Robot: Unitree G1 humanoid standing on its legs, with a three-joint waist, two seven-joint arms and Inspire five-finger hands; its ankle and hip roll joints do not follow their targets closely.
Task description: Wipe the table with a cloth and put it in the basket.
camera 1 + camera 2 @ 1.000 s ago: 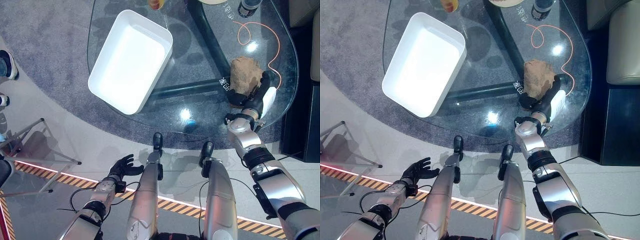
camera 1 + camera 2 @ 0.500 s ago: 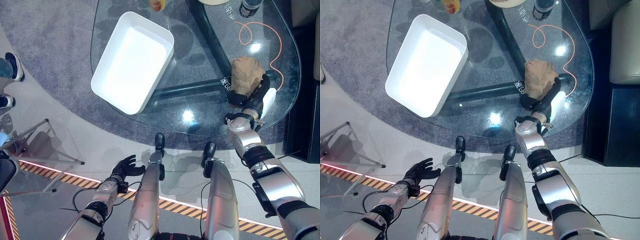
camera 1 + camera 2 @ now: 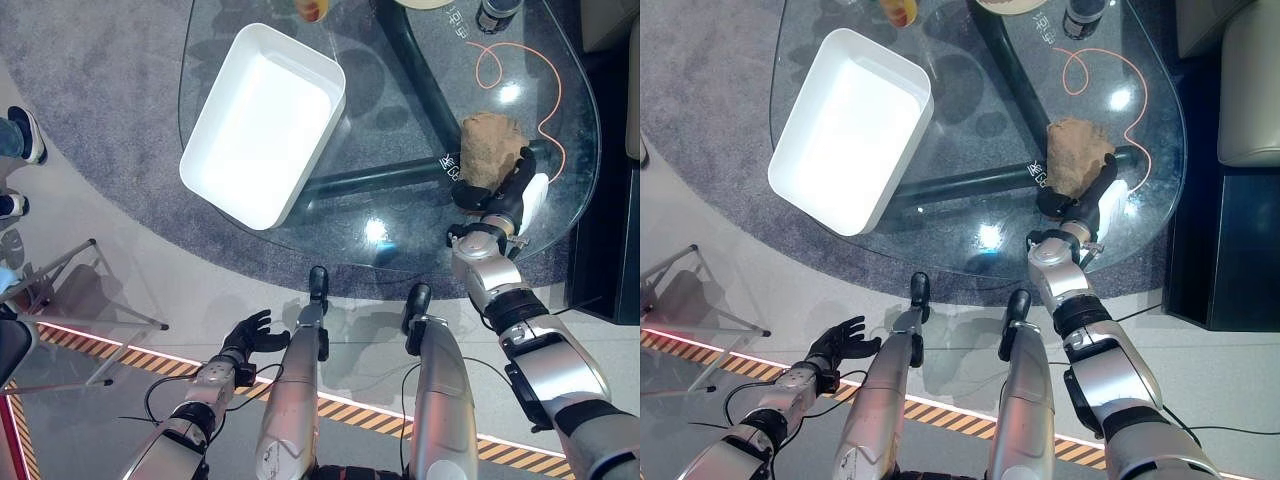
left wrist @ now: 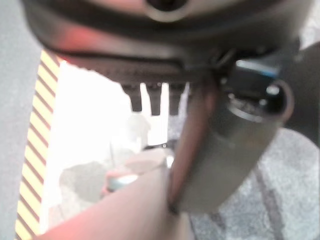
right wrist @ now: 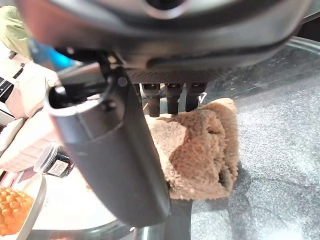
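left eye view: brown cloth [image 3: 491,147] bunched on the glass counter [image 3: 400,215] near its right edge, with the right hand [image 3: 497,195] lying against its near side, fingers straight and resting on the cloth rather than pinching it. white rectangular basket [image 3: 263,122] standing well apart on the counter's left part, nothing inside. orange cord [image 3: 528,80] looping on the glass just beyond and beside the cloth. left hand [image 3: 250,335] down low off the counter, over the floor near a yellow-and-black striped line [image 3: 130,350], fingers loosely spread and holding nothing. right eye view: same layout, cloth between the orange cord and the right hand, dark bottle [image 3: 1081,18] at the counter's far edge. left wrist view: straight fingers [image 4: 151,99] side by side above bright floor. right wrist view: fingers [image 5: 171,99] extended over the crumpled cloth, small dark jar [image 5: 54,162] and a dish of orange food [image 5: 16,209] beyond.
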